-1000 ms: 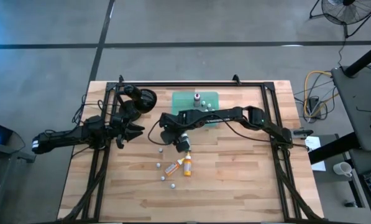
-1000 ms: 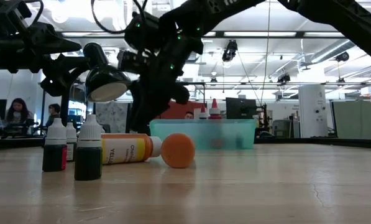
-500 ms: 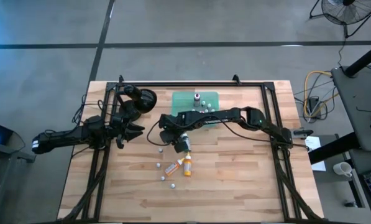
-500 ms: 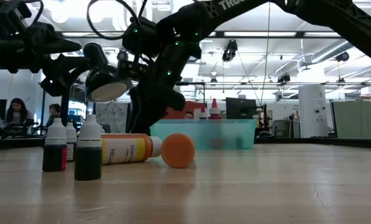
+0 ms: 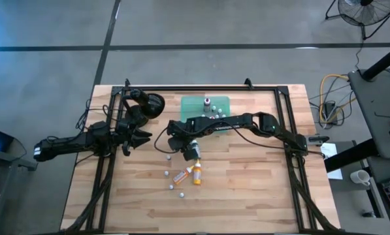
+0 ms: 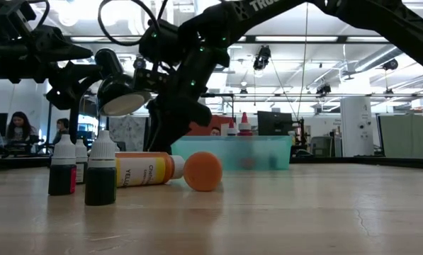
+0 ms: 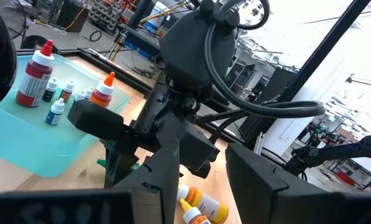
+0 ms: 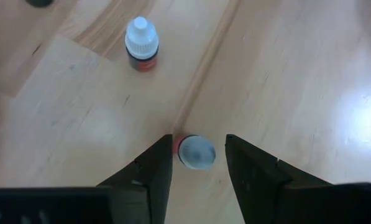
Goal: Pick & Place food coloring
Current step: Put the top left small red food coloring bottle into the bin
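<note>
Dark right claw (image 8: 199, 169) astride upright bottle (image 8: 196, 152)

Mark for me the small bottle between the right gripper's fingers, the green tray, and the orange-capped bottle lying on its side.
small bottle (image 8: 196, 152): right wrist view, on its round cap top.
green tray (image 5: 222, 102): high view, on a bare corner of the tray.
orange-capped bottle (image 6: 147, 170): low view, on its labelled body.

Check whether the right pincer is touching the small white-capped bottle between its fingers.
Cannot tell. In the right wrist view the small white-capped bottle sits between the right pincer fingers, edges meeting one finger without clear gap.
</note>
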